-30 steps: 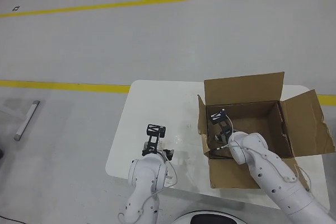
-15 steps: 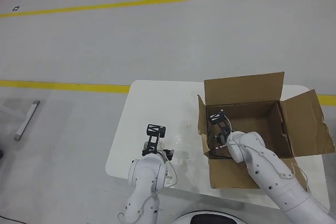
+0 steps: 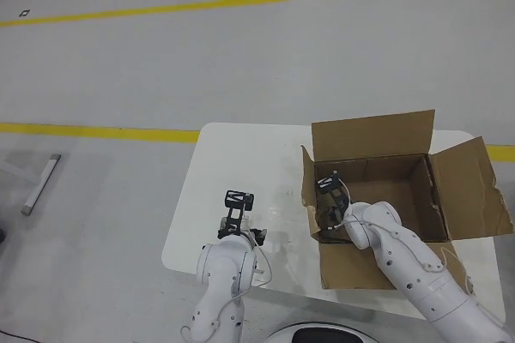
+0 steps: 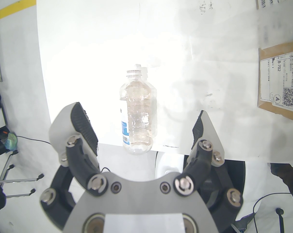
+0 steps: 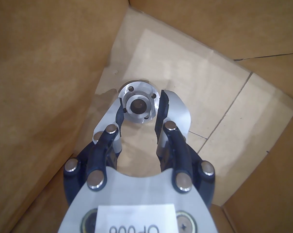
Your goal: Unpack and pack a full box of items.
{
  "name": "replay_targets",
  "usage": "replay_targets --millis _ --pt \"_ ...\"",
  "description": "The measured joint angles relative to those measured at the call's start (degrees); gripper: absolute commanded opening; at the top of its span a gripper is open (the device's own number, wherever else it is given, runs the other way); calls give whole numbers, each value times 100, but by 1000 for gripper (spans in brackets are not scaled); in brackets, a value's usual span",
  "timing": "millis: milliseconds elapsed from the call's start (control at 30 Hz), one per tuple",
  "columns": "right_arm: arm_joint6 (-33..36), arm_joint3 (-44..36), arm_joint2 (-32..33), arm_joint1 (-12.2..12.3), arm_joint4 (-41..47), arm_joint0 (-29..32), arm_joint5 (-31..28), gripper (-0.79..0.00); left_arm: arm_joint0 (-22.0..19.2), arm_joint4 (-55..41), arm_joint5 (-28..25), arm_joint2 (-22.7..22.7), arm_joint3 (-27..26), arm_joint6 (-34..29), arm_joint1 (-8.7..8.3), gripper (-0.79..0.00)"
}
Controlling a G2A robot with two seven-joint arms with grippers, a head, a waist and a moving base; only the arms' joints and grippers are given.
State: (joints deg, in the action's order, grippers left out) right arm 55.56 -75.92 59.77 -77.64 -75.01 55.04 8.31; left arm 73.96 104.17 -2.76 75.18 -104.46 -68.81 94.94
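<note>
Right pincer [image 5: 141,100] is grasping a metal flange [image 5: 138,104] inside the box [image 5: 52,49]; left pincer [image 4: 139,111] is hanging released above the bottle [image 4: 138,117].

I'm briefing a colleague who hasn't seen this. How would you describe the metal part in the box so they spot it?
Find the open cardboard box on the white table and look inside by the wall nearest the table's middle. Between the fingers of the right gripper is a round silver flange with a dark bore and bolt holes, unlike the clear bottle outside.
</note>
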Motion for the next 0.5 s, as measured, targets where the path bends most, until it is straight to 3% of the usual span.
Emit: replay_targets --millis 500 --pt "-22 301 -11 -74 26 -105 -2 -456 0 0 0 0 0 0 0 0"
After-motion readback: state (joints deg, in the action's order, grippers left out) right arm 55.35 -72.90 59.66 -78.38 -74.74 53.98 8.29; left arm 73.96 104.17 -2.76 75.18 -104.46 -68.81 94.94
